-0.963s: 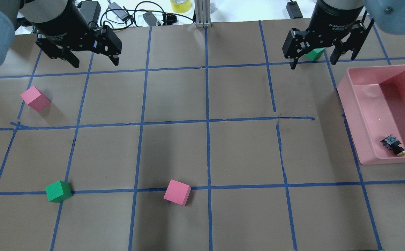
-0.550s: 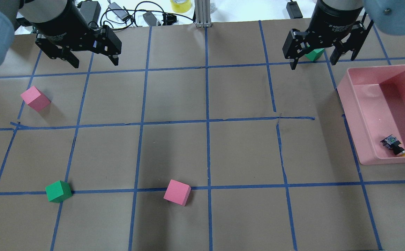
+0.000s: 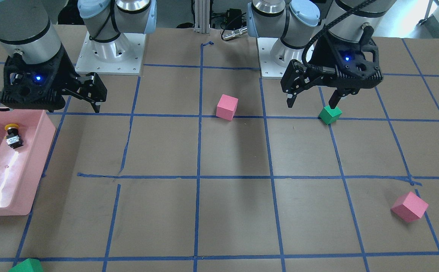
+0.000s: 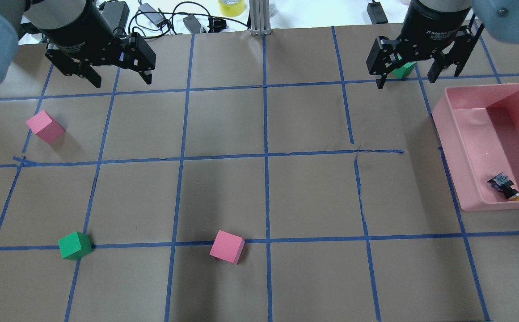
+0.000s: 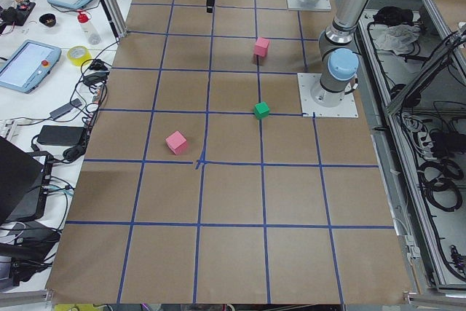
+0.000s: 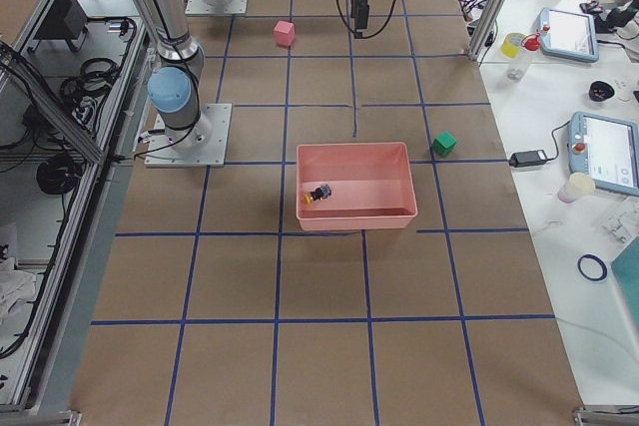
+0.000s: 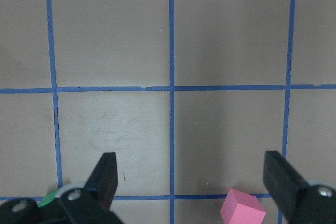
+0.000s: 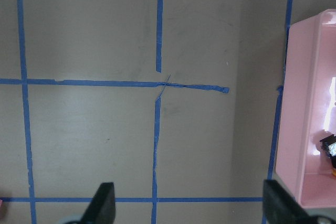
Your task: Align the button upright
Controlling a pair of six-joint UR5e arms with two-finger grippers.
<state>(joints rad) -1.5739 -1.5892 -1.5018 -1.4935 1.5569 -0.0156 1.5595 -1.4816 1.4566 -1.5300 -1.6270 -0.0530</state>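
The button point(image 4: 505, 188) lies on its side in the pink bin point(image 4: 460, 147), its yellow cap against the bin's near wall; it also shows in the front view as the button point(image 3: 13, 136) and at the right wrist view's edge as the button point(image 8: 329, 150). My right gripper point(image 4: 406, 82) hangs open and empty above the table, left of the bin point(image 8: 307, 103) and apart from it. My left gripper point(image 4: 122, 82) is open too, holding nothing, high over the table's other half. In each wrist view the fingers point(image 7: 105, 174) point(image 8: 102, 198) stand wide apart.
Two pink cubes point(image 4: 44, 126) point(image 4: 227, 246) and a green cube point(image 4: 75, 245) sit on the taped brown table. Another green cube point(image 4: 403, 69) shows between the right gripper's fingers, lower down on the table. Cables and a tape roll point(image 4: 231, 6) lie beyond the far edge.
The right gripper has shifted slightly to the right in the overhead view, toward the bin's side. The left gripper, cubes and button have not moved.
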